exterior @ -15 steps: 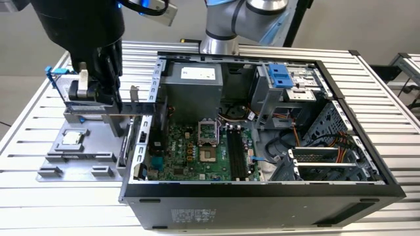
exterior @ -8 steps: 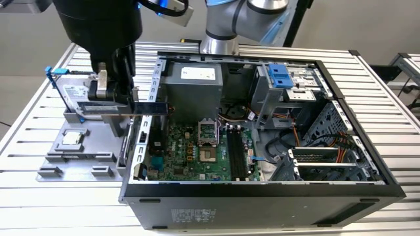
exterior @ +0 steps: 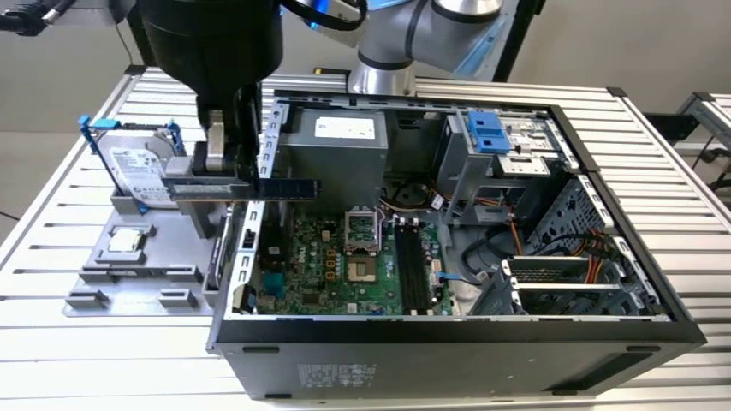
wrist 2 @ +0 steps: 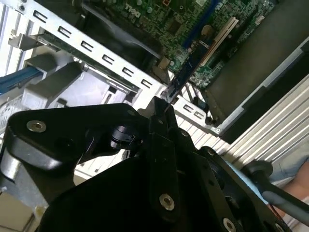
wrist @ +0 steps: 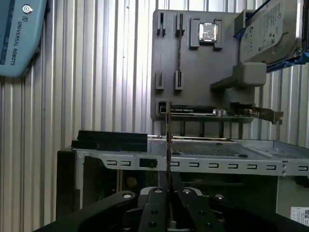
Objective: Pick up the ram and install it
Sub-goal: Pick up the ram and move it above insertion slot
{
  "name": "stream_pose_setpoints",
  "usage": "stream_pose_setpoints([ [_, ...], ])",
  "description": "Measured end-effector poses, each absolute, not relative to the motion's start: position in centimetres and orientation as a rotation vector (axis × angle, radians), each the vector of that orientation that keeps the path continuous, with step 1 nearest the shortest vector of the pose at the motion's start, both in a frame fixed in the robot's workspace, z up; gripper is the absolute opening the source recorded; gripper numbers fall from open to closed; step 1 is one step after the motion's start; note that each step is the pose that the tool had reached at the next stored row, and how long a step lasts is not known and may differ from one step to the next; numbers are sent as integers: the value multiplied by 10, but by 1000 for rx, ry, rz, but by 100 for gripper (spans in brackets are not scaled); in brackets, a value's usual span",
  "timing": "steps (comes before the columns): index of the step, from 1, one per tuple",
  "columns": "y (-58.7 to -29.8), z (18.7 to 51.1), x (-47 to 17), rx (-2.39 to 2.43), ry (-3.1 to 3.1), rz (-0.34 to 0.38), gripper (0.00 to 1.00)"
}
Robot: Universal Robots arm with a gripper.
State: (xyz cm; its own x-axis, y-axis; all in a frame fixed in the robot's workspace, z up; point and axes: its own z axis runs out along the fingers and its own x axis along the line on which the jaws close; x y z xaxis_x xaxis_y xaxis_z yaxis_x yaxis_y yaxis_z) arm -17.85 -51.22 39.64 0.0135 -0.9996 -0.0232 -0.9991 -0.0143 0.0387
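Ram hangs at the exterior view's centre-left, over the case wall, w/ gripper jaws clenched on it; we judge it light, stiff but fragile, so hold flat faces approx mid-length, off the contacts.

One ram, one hard drive, one processor chip, one open computer case.

We list: one ribbed metal table; plain grey wall behind; second table at the exterior view's right.
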Motion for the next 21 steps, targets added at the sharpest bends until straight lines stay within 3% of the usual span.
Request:
stream_pose_setpoints([
  [21,-512,396,-119,2237,-2186,-71,0],
])
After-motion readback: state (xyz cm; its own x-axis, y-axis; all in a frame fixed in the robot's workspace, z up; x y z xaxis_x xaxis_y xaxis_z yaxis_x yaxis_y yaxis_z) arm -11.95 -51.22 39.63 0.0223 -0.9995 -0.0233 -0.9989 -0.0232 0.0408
